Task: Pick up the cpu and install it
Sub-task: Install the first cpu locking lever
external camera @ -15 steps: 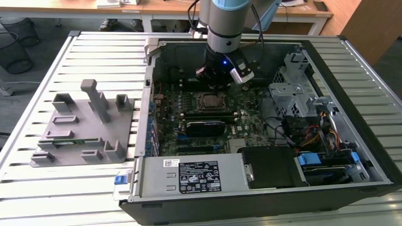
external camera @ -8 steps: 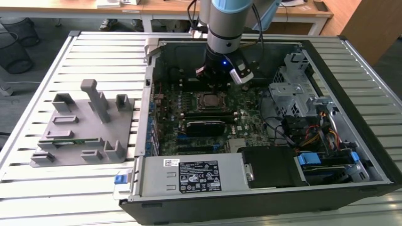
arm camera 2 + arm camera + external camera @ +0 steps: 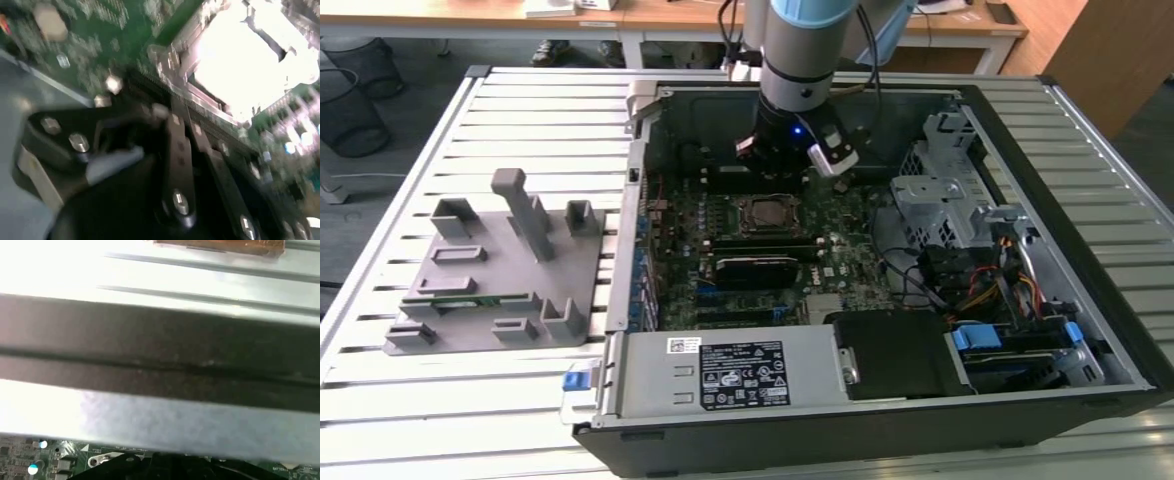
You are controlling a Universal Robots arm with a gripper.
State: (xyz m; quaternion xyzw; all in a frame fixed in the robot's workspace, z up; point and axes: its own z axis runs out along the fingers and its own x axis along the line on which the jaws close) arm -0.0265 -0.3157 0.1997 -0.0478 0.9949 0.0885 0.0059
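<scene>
1. Your claw hangs inside the open computer case, above the motherboard, just behind the socket as the exterior view shows it.
2. Claw state: closed, and it carries nothing.
3. The cpu: in the exterior view a silvery-grey square sits within the socket frame, so it looks already seated. In the second wrist view the same spot is a washed-out bright patch, so treat that as a judgement.
4. Progress: pick-up and placement appear done. Whether the socket latch is shut can't be made out.
5. Count: one arm, one claw, one case, one motherboard, one socket, one cpu.
6. One grey parts holder sits on the slatted worktop, at the exterior view's left of the case, well apart from the claw.
</scene>
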